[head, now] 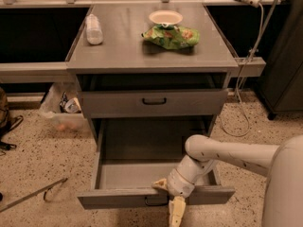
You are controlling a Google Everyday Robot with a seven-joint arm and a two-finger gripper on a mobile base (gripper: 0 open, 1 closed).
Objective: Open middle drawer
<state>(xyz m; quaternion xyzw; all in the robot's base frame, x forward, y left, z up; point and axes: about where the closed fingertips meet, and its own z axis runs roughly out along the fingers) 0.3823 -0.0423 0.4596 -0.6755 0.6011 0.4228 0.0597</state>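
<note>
The middle drawer [189, 103] has a flat grey front with a small black loop handle [154, 100]. It sits nearly flush with the cabinet, under a dark top slot. Below it, the bottom drawer [113, 198] is pulled far out and looks empty inside. My gripper [170, 200] is low, at the front edge of this bottom drawer, right beside its handle and well below the middle drawer's handle. My white arm [227, 152] reaches in from the right across the open drawer.
On the cabinet top [118, 51] stand a white bowl [165, 18], a green chip bag [171, 36] and a lying plastic bottle [93, 29]. A bin with bags [61, 112] sits left of the cabinet. A cable [244, 98] hangs at the right. A rod [33, 195] lies on the floor.
</note>
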